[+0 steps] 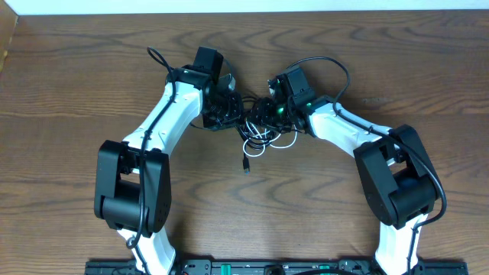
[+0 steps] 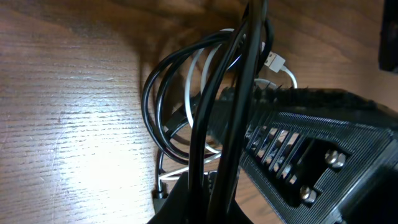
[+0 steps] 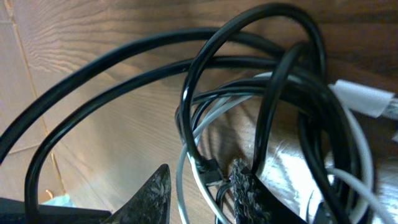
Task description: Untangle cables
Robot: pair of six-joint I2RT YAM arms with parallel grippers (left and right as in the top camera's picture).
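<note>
No legible writing in any view

The dark rail [image 1: 252, 268] along the bottom edge of the overhead view carries small pale and green marks, too small to read. The plug end of the white cord [image 2: 274, 61], upper right of the left wrist view, is too blurred for any sign to be made out.

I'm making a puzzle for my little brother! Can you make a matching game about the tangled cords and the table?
Things:
1. black cord
2. white cord
3. table

Descriptions:
a. brown wood grain
b. big dark loops
c. pale plug on its end

Pairs: 1-b, 2-c, 3-a
</note>
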